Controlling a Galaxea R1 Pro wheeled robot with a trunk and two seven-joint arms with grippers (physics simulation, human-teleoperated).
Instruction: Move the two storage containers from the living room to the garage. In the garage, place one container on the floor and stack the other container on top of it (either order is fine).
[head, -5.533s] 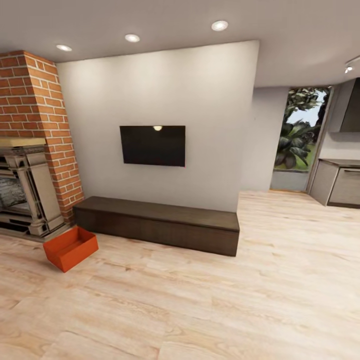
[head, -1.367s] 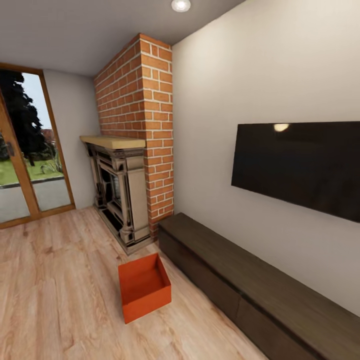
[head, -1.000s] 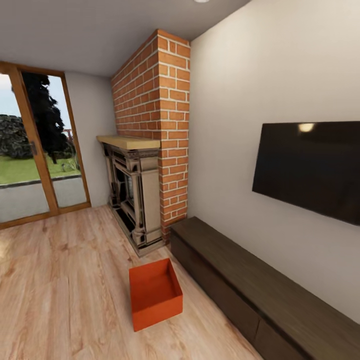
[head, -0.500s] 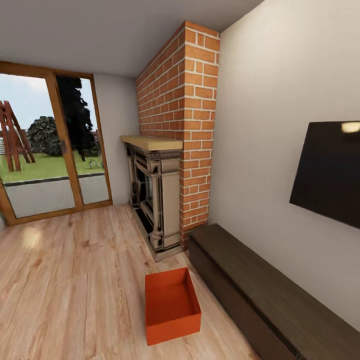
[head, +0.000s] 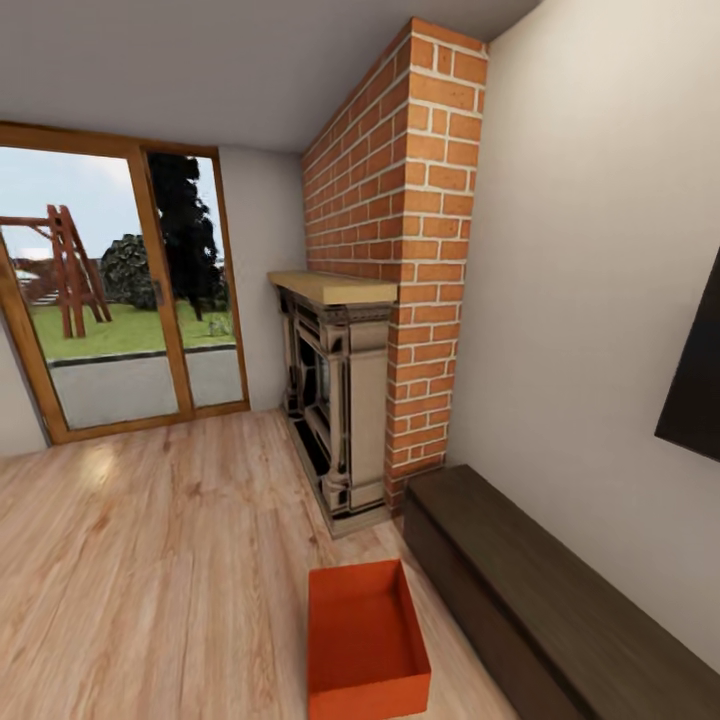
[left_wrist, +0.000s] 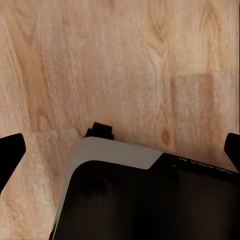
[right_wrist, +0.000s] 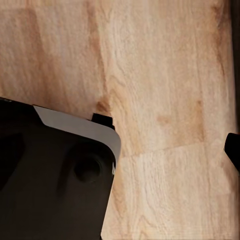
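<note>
One orange-red storage container (head: 366, 640) sits open and empty on the living room's light wood plank floor, low in the head view. It lies just in front of the red brick fireplace (head: 345, 400) and beside the end of the dark low cabinet (head: 540, 600). My left gripper (left_wrist: 121, 152) hangs open over the planks, with a dark fingertip at each side edge of the left wrist view. My right gripper (right_wrist: 120, 150) also points down at the planks, one fingertip (right_wrist: 233, 149) at the picture's edge, set wide. Neither holds anything.
A wood-framed glass door (head: 120, 300) to a garden stands at the far left. A black TV (head: 695, 390) hangs on the right wall above the cabinet. My black and grey base (left_wrist: 145, 200) shows under both wrists. Open plank floor (head: 140, 580) stretches left of the container.
The camera has swung left and come closer: the container now sits lower and nearer in view, the TV has slid to the right edge, and more of the glass door shows. The container itself has not moved.
</note>
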